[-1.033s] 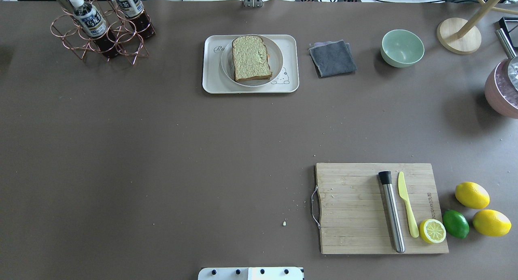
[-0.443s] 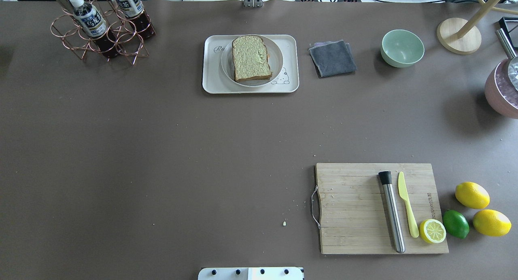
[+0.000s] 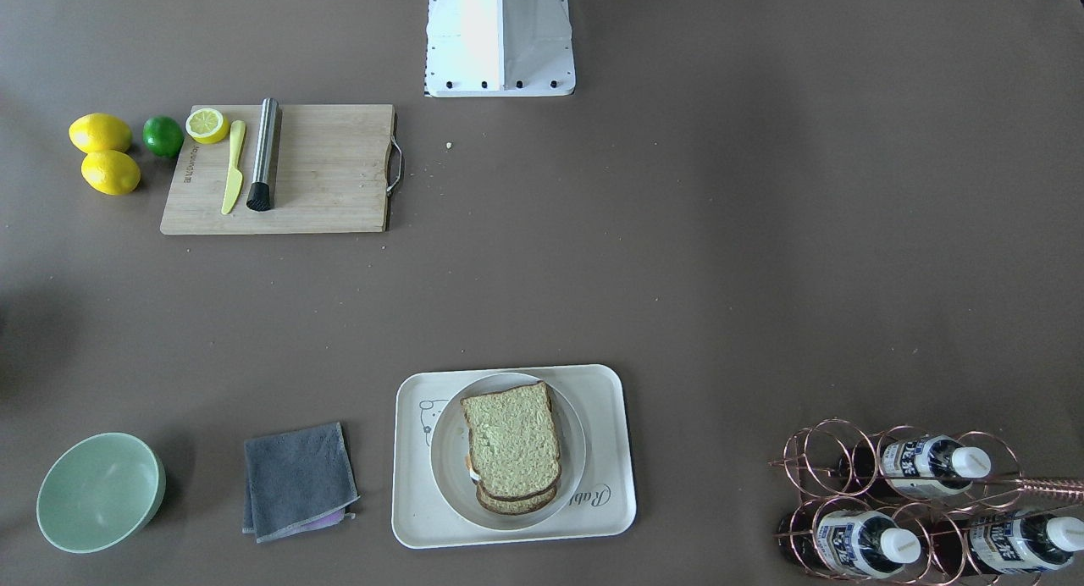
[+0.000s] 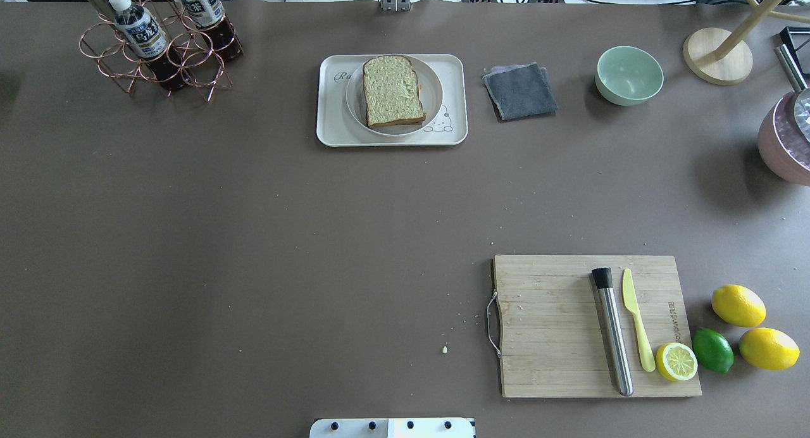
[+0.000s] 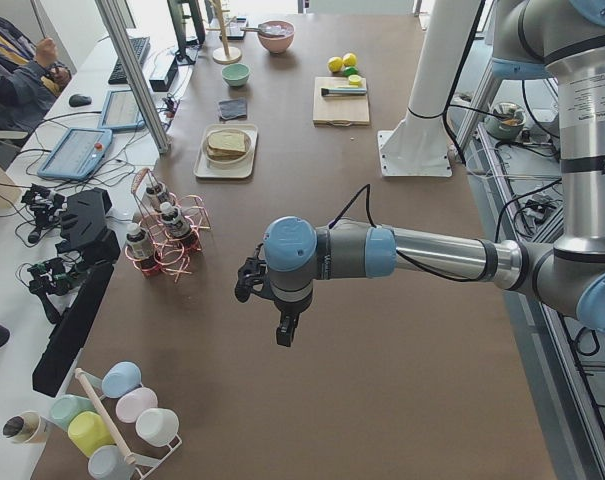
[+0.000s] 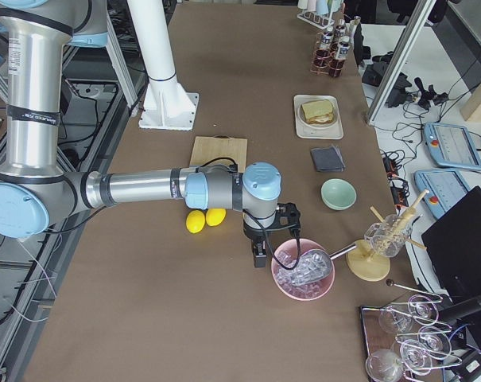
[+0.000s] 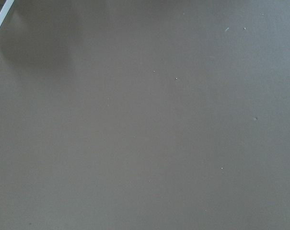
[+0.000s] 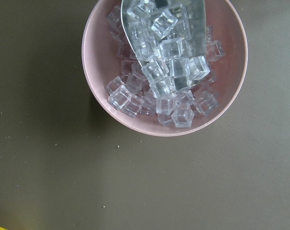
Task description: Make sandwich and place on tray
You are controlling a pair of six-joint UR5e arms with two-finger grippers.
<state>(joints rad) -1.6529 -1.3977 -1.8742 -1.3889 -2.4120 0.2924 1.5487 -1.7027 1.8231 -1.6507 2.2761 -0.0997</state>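
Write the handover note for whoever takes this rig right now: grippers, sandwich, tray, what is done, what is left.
Left gripper: hangs over bare table at the robot's left end, far from the tray. Whether it is open or shut cannot be told.
Right gripper: at the robot's right end, next to the pink bowl of ice. Its state cannot be told either.
Sandwich: two slices stacked, lying on the round white plate, which sits in the tray.
Done: the sandwich is assembled and on the tray, with neither gripper near it.
Left: nothing apparent.
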